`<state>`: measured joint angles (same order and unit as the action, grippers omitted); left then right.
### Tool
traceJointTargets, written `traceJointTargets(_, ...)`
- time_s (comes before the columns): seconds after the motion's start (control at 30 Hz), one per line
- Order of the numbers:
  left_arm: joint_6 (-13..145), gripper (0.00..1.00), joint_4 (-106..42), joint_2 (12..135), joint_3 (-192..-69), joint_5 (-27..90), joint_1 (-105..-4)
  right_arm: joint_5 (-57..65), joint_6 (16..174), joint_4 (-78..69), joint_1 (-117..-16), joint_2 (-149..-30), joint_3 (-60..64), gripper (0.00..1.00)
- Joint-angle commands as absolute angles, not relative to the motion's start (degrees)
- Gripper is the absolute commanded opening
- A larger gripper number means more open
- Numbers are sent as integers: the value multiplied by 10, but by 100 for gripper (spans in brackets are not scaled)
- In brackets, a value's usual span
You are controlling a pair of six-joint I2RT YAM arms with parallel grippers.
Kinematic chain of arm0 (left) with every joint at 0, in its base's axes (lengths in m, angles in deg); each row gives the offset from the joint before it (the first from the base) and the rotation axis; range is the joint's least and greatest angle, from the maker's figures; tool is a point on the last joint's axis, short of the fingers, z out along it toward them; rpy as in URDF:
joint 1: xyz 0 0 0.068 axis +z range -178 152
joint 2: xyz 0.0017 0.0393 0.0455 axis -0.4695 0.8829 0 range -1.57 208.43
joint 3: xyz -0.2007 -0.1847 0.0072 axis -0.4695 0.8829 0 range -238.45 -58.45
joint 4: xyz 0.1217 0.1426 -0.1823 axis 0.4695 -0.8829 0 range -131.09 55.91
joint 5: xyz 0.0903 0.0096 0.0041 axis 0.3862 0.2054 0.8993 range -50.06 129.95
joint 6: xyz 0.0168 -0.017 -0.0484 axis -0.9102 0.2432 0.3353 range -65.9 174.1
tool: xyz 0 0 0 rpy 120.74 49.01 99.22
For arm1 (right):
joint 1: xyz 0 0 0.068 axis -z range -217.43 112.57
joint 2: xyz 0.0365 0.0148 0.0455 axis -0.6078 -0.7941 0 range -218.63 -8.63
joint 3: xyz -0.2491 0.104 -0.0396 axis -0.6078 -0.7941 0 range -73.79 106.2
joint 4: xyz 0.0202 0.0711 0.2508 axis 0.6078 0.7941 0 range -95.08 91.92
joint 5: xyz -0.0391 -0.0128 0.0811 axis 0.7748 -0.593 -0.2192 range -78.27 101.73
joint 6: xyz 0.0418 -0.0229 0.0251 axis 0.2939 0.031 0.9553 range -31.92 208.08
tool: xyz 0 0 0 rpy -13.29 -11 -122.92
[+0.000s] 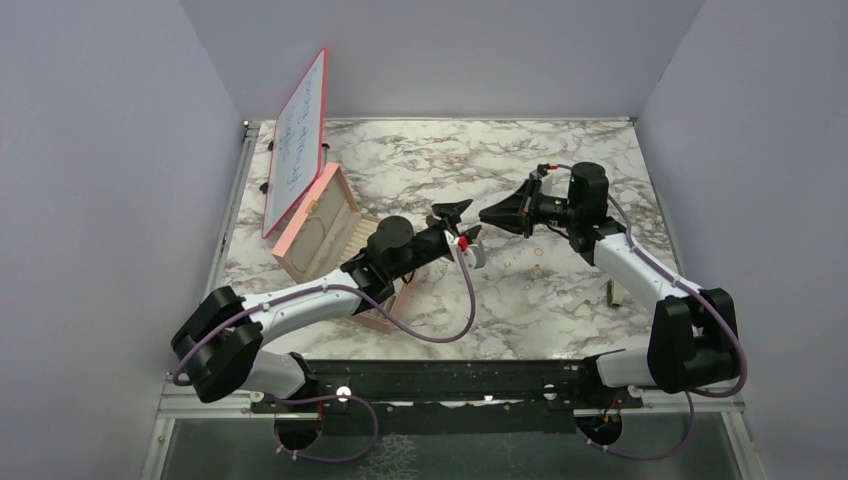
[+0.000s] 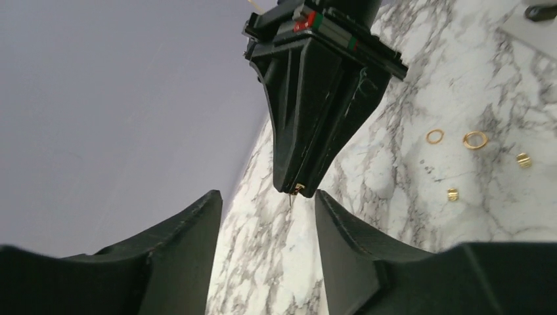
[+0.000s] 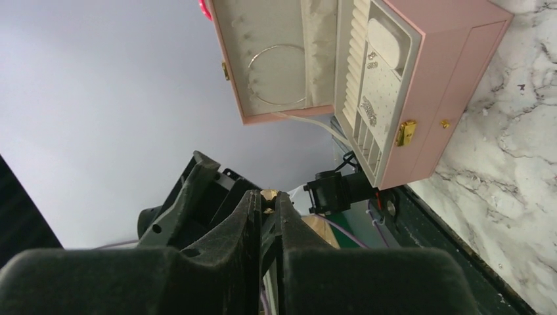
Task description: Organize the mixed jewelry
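Observation:
My right gripper [image 1: 486, 213] is shut on a tiny gold stud [image 3: 268, 195] and holds it in the air, fingertips pointing left. In the left wrist view the stud [image 2: 297, 189] shows at the right gripper's tips, its thin pin pointing down. My left gripper [image 1: 461, 222] is open and empty, its fingers [image 2: 197, 226] spread just short of the stud, tip to tip with the right gripper. Two gold rings [image 2: 475, 140] and small gold studs [image 2: 452, 194] lie loose on the marble table [image 1: 560, 300]. The pink box [image 3: 427, 85] stands open, with small silvery pieces on its beige tray.
The pink box [image 1: 318, 225] sits at the table's left, under my left arm. A whiteboard with a red frame [image 1: 297, 140] leans behind it. A small dark object [image 1: 612, 292] lies near my right arm. Grey walls enclose the table.

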<state>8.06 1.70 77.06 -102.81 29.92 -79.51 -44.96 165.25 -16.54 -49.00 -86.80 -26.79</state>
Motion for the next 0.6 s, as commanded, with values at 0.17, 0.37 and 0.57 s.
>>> traceJointTargets(0.17,253,67,-32,623,-978,283,-797,-401,1512,-93,-492,-889,-228,7)
traceJointTargets(0.37,422,68,-56,536,-992,422,-797,-366,1390,-32,-498,-897,-191,8)
traceJointTargets(0.57,575,71,-116,490,-1010,470,-797,-292,1290,6,-549,-894,-171,8)
